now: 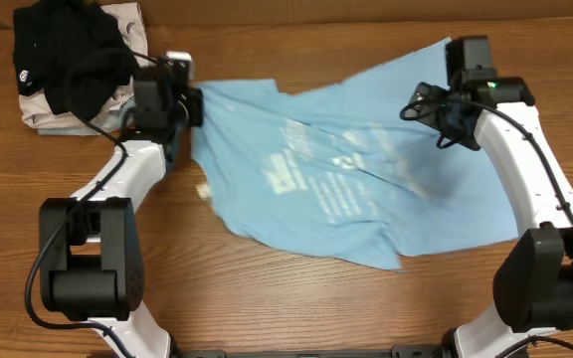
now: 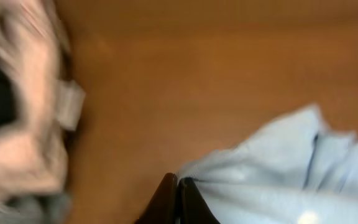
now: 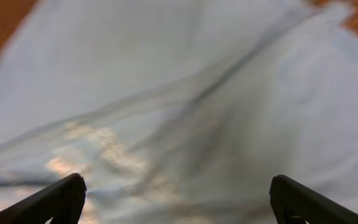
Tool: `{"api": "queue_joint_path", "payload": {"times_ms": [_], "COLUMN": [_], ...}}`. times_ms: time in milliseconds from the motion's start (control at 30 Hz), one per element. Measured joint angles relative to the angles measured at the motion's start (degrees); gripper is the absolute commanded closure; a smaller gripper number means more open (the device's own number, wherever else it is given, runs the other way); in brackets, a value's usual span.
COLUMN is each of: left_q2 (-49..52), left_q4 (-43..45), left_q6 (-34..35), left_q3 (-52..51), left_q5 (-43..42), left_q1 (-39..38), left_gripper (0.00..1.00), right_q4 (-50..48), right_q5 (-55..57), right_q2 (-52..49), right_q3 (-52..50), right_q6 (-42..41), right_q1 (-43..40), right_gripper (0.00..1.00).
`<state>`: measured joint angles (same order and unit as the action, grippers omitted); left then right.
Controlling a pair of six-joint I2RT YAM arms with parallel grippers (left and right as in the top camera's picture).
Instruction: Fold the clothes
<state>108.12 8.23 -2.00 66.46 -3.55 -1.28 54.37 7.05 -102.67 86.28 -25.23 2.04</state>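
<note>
Table (image 1: 267, 308): T-shirt (image 1: 346, 179) in left gripper (image 2: 178, 194) (pinched)

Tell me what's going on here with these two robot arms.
They are working on a light blue T-shirt that lies rumpled on the wooden table. The left gripper is pinched shut on the shirt's edge, while the right gripper hangs open over the fabric. No fold is made yet.

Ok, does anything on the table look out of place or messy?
The blue T-shirt lies crooked and creased rather than flat. At the far left corner, a black garment is slumped untidily over a folded pile.
</note>
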Motion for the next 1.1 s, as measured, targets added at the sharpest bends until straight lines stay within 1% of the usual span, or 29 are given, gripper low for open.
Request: {"api": "queue_joint_path", "payload": {"times_ms": [33, 67, 100, 133, 200, 233, 367, 433, 533, 667, 800, 867, 933, 967, 1100], "left_q2": [0.02, 0.04, 0.07, 0.09, 0.13, 0.13, 0.13, 0.13, 0.13, 0.13, 0.0, -0.63, -1.38, -1.68, -1.92], "left_q4": [1.77, 3.08, 3.98, 4.92, 6.43, 6.69, 5.57, 2.54, -6.47, -24.3, -39.78, -45.35, -51.54, -54.31, -62.6], "left_q6": [0.04, 0.17, 0.17, 0.26, 0.48, 0.42, 0.46, 1.03, 2.56, 3.72, 4.02, 4.2, 4.72, 4.94, 5.09], "left_q3": [0.61, 1.38, 2.12, 3.21, 5.35, 6.51, 9.77, 10.71, 12.07, 15.72, 19.82, 20.63, 21.14, 21.22, 21.24], "left_q5": [0.57, 1.09, 1.49, 1.92, 2.56, 2.84, 3.02, 3.04, 3.02, 0.9, -3.56, -5.51, -7.04, -7.48, -8.28], "left_q1": [0.44, 0.81, 1.07, 1.33, 1.51, 1.55, 1.53, 1.53, 1.53, 1.53, 1.53, 1.53, 1.46, 1.36, 0.31], "left_gripper": [0.96, 0.93, 0.83, 0.67, 0.19, 0.0, 0.0, 0.0, 0.0, 0.0, 0.0, 0.0, 0.04, 0.05, 0.07], "right_q4": [-0.57, -0.96, -1.09, -1.2, -1.2, -1.11, 0.5, 1.73, 3.43, 6.56, 9.27, 10.67, 12.46, 12.96, 13.4], "right_q5": [0.04, 0.17, 0.31, 0.37, 0.5, 0.46, -0.17, -1.01, -2.1, -3.56, -5.62, -6.67, -7.28, -7.61, -8.39], "right_q2": [0.0, 0.0, 0.0, 0.0, -0.04, -0.04, -0.04, -0.04, -0.04, -0.04, -0.04, -0.02, 0.15, 0.44, 2.64], "right_q3": [-0.81, -1.51, -2.03, -2.43, -2.93, -3.1, -3.26, -3.28, -3.28, -3.37, -3.43, -3.45, -3.5, -3.8, -6.82], "right_q6": [-0.02, -0.02, -0.04, -0.02, -0.04, -0.02, -0.02, -0.02, -0.02, -0.02, -0.02, -0.02, -0.02, 0.0, 0.0], "right_q1": [-1.2, -2.51, -3.78, -4.85, -7.17, -8.17, -11.69, -12.76, -13.6, -13.66, -13.64, -13.64, -13.64, -13.64, -13.62], "right_gripper": [0.02, 0.02, 0.02, 0.02, 0.01, 0.0, 0.0, 0.0, 0.0, 0.0, 0.0, 0.0, 0.0, 0.0, 0.0]}}
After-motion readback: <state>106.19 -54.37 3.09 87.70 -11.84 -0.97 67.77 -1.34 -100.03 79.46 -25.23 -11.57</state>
